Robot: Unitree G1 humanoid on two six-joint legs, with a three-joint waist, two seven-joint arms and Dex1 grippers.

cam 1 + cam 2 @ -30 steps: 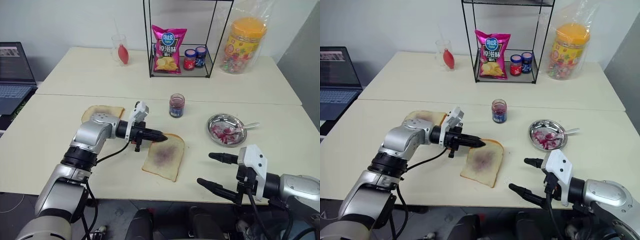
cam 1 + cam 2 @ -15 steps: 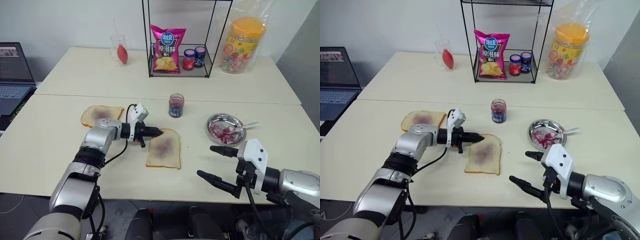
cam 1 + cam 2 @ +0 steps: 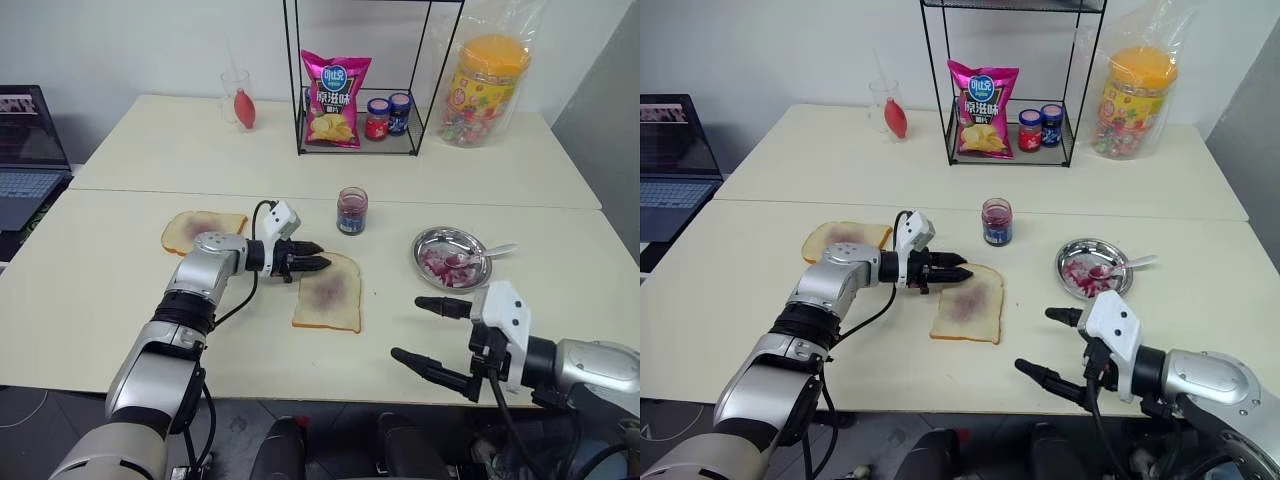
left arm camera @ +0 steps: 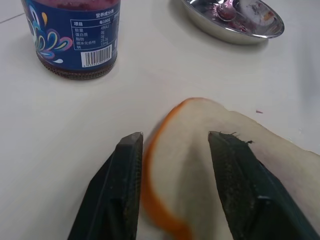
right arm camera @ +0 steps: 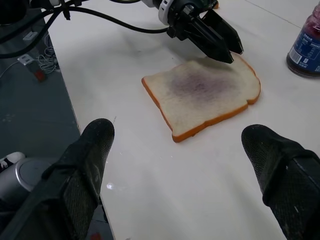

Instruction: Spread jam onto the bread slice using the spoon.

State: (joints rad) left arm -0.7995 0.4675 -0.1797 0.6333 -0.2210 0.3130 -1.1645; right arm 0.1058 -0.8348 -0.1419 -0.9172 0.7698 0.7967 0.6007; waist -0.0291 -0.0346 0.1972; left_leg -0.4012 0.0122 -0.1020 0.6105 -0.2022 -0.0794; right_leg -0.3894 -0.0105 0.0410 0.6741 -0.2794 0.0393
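- Left hand point(image 3: 312, 262) lay low over the top corner of the bread slice point(image 3: 328, 294), fingers parted; in the left wrist view the rounded crust corner sat between the two fingers point(image 4: 240, 187), neither visibly pinching it. Read as released or nearly so.
- Right hand point(image 3: 428, 332) hovered off the near right part of the tabletop point(image 3: 100, 270), fingers spread wide, holding nothing.
- Judgement: the step in hand was squaring the slice for spreading. To do it well, the left hand should draw straight back off the crust without dragging it, leaving the slice flat and clear for the spoon.
- Bread slice lay flat on the tabletop in front of the jam jar point(image 3: 352, 210), a faint purple smear in its middle. A browner slice point(image 3: 203, 228) lay further to the robot's left.
- Spoon point(image 3: 478, 257) rested in the round metal dish point(image 3: 432, 246), to the right of the bread slice, handle over the right rim, well apart from either hand. Judgement: the right hand was the nearer one to fetch it.
- Dish held red-purple smears and bits.
- Jam jar stood upright, no lid seen, dark jam showing at its top above the blue label.
- Wire shelf point(image 3: 300, 100) at the back held a crisp bag point(image 3: 335, 98) and two small lidded jars point(image 3: 388, 115).
- A glass point(image 3: 238, 98) and a large sweets tub point(image 3: 486, 90) stood either side of the shelf.
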